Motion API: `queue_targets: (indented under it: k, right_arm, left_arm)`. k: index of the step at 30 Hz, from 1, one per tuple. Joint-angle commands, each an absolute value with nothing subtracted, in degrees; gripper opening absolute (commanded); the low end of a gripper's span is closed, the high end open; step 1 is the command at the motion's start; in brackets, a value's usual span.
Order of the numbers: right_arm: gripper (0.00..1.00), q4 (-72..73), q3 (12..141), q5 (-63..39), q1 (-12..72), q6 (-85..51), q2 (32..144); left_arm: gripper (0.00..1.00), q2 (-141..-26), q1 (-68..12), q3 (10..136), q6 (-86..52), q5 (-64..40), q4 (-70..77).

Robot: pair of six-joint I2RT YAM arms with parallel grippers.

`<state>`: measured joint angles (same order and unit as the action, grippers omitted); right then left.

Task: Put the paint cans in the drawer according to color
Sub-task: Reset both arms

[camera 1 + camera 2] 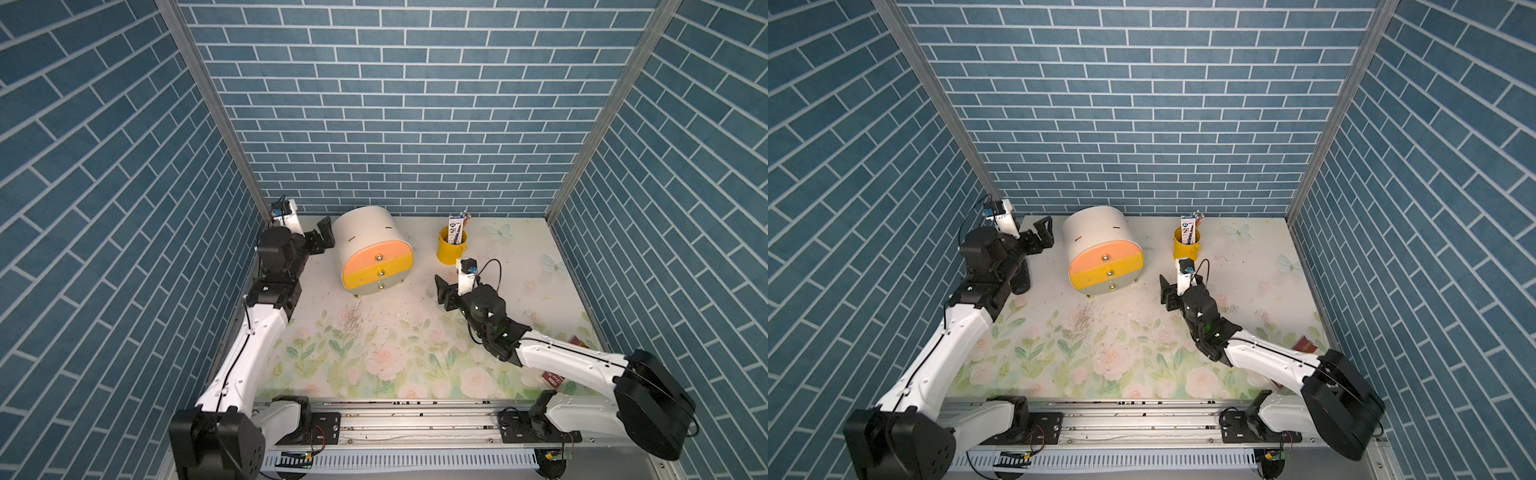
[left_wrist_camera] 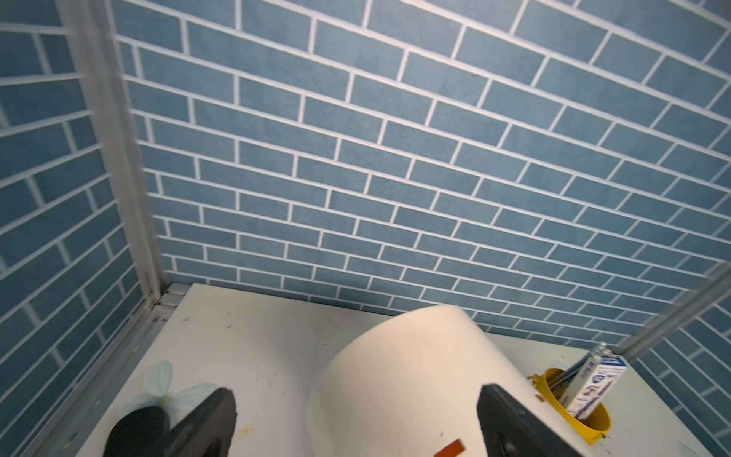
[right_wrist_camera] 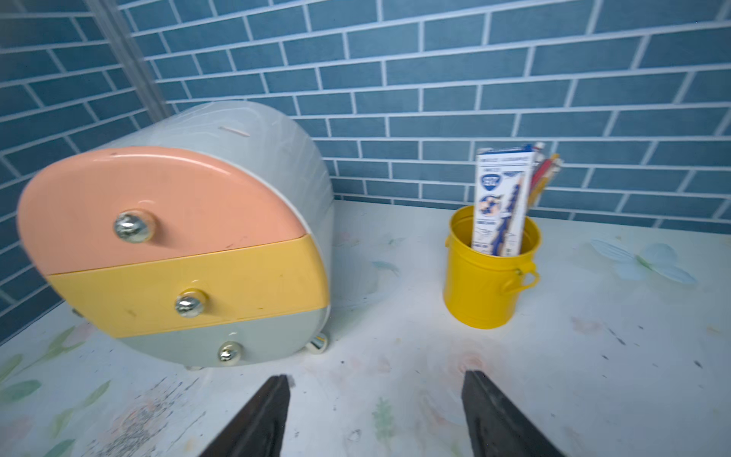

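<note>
Three drawer fronts [image 3: 190,292], peach, yellow and grey, sit shut on the drawer cabinet [image 1: 365,232], which stands near the worktop's [image 1: 415,332] back edge, left of centre; its contents are hidden. Near its right side, the yellow bucket [image 1: 451,251] holds a carton [image 3: 502,198] and coloured pencils [image 3: 548,170]. The left gripper [image 1: 325,237], fingers spread wide and empty, hangs just beside the cabinet's left flank. The right gripper [image 1: 441,289], fingers apart, grips nothing, in front of the bucket.
</note>
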<state>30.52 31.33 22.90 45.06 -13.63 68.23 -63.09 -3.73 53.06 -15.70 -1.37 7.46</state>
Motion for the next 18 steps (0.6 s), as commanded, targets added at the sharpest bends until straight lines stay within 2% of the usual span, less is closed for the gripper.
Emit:
queue_targets:
  k: [1,6,11,14,18]
  right_arm:
    - [0.8,24.8,27.9,27.3,40.1,-13.0,61.5]
    - [0.87,24.6,22.0,24.7,28.0,-12.1,53.0]
    - [0.92,27.3,18.6,23.4,16.3,-13.5,53.2]
    - [0.92,35.3,14.1,23.5,11.0,-14.1,54.3]
    - [0.94,44.3,11.2,23.6,6.6,-9.2,56.8]
  left_arm:
    - [1.0,-60.1,-2.9,46.3,-17.1,7.2,12.6]
    - [1.0,-57.1,-2.6,34.7,-17.7,16.0,18.0]
    - [1.0,-56.7,-2.6,22.1,-16.2,22.4,29.0]
    - [1.0,-58.2,-2.5,15.7,-14.7,21.8,38.2]
    - [1.0,-64.1,-2.5,13.7,-13.8,20.1,45.0]
